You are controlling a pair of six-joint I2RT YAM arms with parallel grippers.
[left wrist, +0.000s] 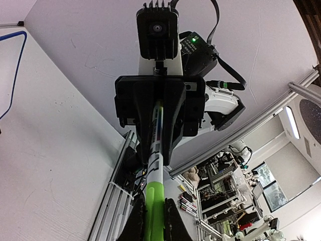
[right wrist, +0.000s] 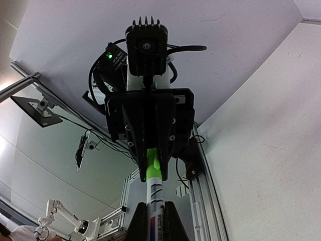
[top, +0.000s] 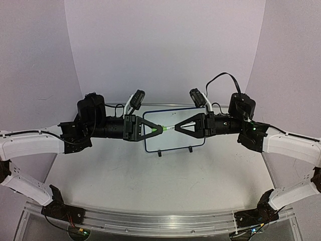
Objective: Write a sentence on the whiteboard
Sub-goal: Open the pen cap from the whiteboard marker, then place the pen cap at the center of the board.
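Note:
The whiteboard (top: 173, 142) stands on its two black feet at the table's middle, tilted a little. Its face looks blank; no sentence shows on it. A white marker pen (top: 168, 128) with a green cap is held level in front of the board, between both grippers. My left gripper (top: 159, 128) is shut on the green cap (left wrist: 154, 203). My right gripper (top: 177, 127) is shut on the white barrel (right wrist: 156, 201). The fingertips of the two grippers face each other, a short gap apart. In the right wrist view the cap (right wrist: 153, 168) sits in the left gripper's fingers.
An aluminium rail (top: 160, 219) runs along the near table edge between the arm bases. A flat white wall (top: 165, 50) rises behind the board. Both arms reach inward from the sides, low over the table.

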